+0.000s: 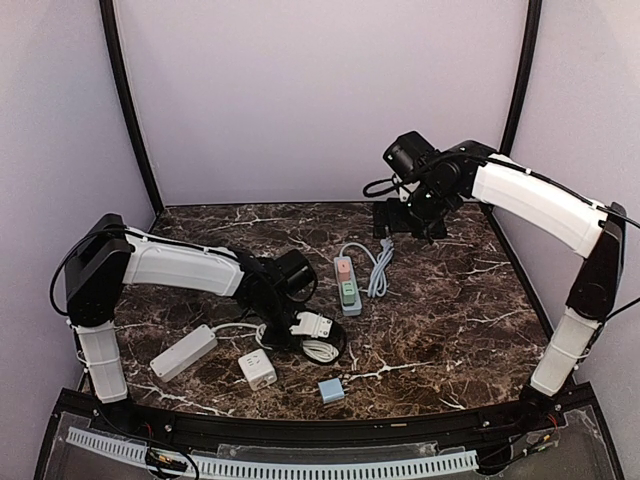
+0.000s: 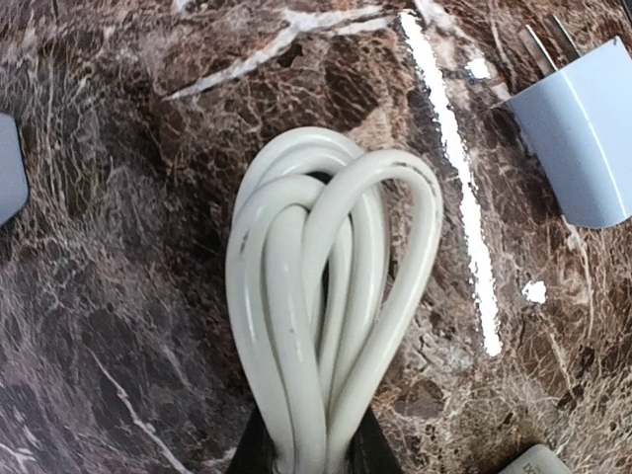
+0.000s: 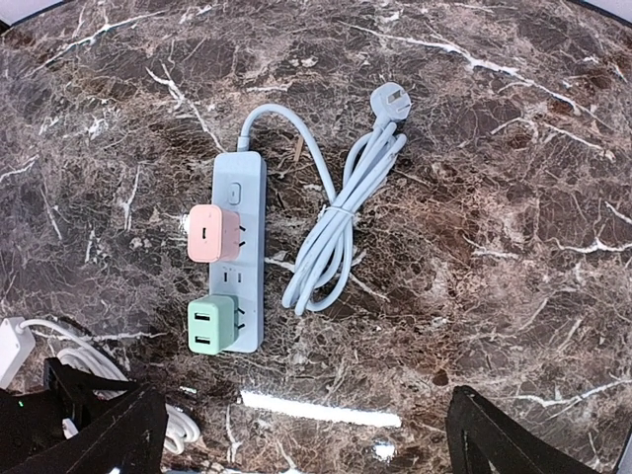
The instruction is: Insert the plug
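At the front of the counter (image 1: 450, 320), left hand (image 1: 318, 343) clenched on the coiled white cord (image 2: 316, 296), blue-grey plug (image 1: 331, 390) lying loose just right of that hand, apart from it, power strip (image 1: 346, 285) further back, right hand (image 1: 410, 224) released above.

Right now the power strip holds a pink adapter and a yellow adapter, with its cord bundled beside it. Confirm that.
Not yellow: it is a green adapter, plugged into the power strip alongside the pink adapter. The cord does lie bundled beside the strip. The right wrist view shows it.
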